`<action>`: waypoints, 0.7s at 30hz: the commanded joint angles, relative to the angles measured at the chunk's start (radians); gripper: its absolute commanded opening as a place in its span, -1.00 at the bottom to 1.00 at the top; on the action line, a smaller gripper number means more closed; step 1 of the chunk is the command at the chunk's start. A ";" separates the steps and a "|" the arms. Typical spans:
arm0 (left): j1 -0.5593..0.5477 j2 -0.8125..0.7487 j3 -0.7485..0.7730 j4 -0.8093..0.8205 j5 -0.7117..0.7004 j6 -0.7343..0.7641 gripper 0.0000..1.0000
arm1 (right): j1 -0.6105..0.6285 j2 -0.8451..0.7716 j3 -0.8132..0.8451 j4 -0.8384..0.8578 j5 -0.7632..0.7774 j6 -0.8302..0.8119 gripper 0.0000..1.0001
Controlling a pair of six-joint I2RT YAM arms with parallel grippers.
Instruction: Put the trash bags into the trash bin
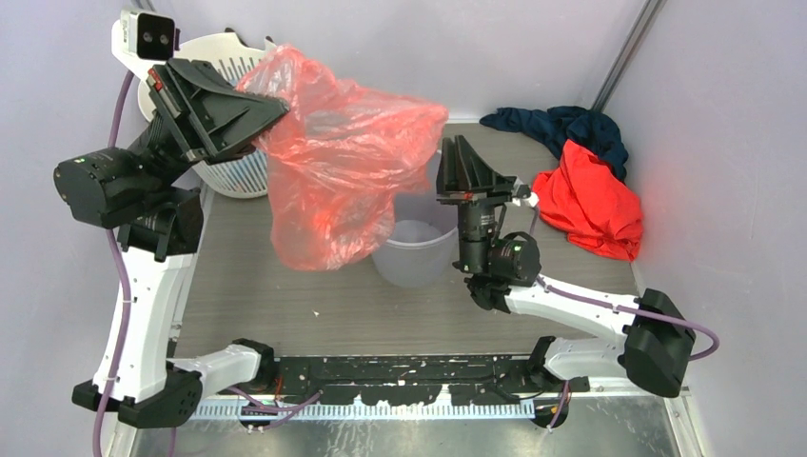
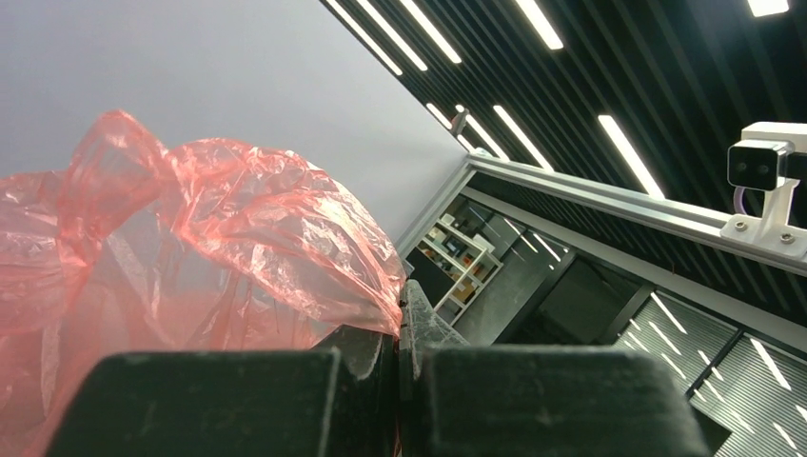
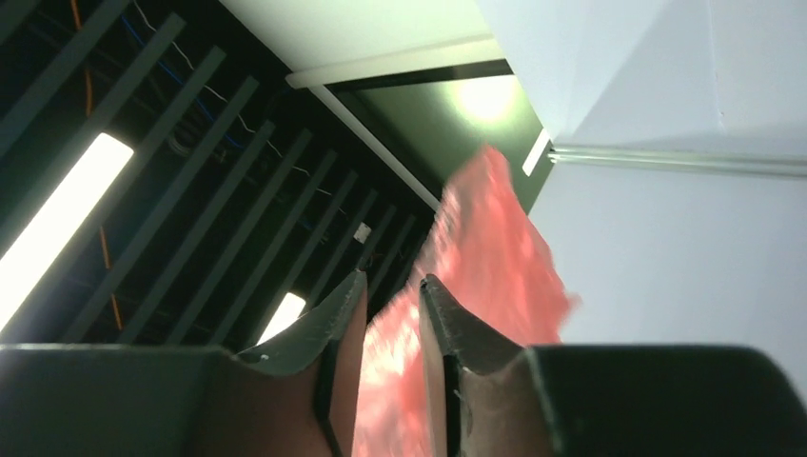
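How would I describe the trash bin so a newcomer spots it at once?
Look at the middle of the grey table, just left of the right arm. The trash bin stands there, partly hidden by the hanging red trash bag. It is plain, smooth-walled light grey, unlike the white slotted laundry basket at far left.

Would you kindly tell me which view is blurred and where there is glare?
Right wrist: the trash bag is smeared with blur, and a ceiling lamp glares. Left wrist: bag sharp, light strips bright. Top external: sharp, evenly lit.
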 commanded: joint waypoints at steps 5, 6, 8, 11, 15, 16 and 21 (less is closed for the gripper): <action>0.003 -0.038 -0.027 -0.065 0.022 0.070 -1.00 | -0.098 0.036 0.057 0.033 -0.094 0.191 0.27; 0.003 -0.027 -0.011 -0.071 0.025 0.077 -1.00 | -0.098 0.032 0.048 0.034 -0.104 0.194 0.35; 0.004 -0.005 0.029 -0.090 0.026 0.092 -1.00 | -0.098 0.007 0.009 0.033 -0.116 0.198 0.41; 0.003 0.035 0.100 -0.117 0.031 0.113 -1.00 | -0.099 -0.063 -0.079 0.024 -0.120 0.203 0.47; 0.004 0.091 0.169 -0.131 0.029 0.129 -1.00 | -0.099 -0.171 -0.148 -0.050 -0.133 0.203 0.53; 0.004 0.104 0.181 -0.134 0.027 0.134 -1.00 | -0.098 -0.197 -0.158 -0.078 -0.142 0.201 0.54; 0.004 0.163 0.238 -0.146 0.007 0.155 -1.00 | -0.098 -0.288 -0.170 -0.224 -0.192 0.215 0.62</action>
